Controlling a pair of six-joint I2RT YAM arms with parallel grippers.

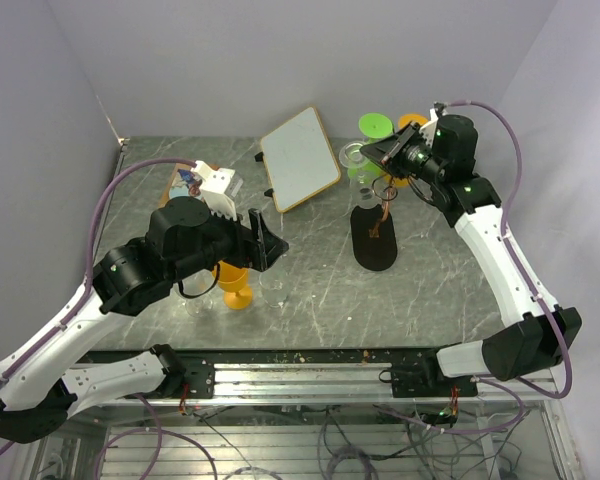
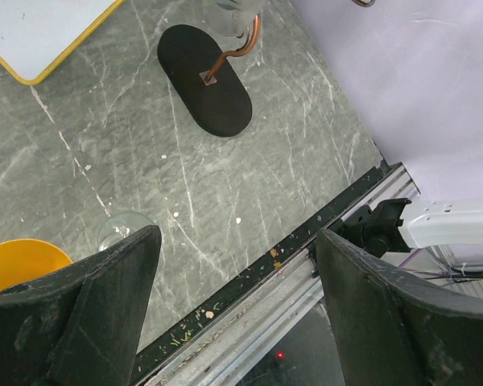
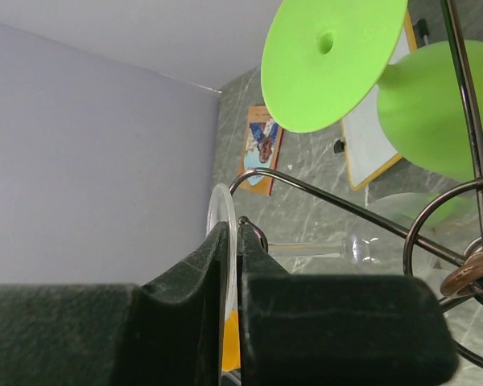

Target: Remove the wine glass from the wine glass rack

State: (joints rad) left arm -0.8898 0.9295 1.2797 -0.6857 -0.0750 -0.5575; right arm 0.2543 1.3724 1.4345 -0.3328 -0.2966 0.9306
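Clear wine glass hangs on the wine glass rack at far-right of table, its foot by a curled wire arm. R claw is clamped on the thin rim of the glass's foot, fingers together w/ only the clear disc between. In R wrist view the stem runs sideways from the claw toward the bowl.

Green glass hangs on the rack just beside it. Another orange foot shows by the R wrist from top. Rack's black oval base lies flat on table, copper stem rising from it.

Whiteboard lies left of rack, apart from it. L claw is spread wide, nothing between fingers, above near-mid table, well apart from rack. By L arm: orange glass stands on table, small clear glass just beside it. Picture card lies far left, behind L arm.
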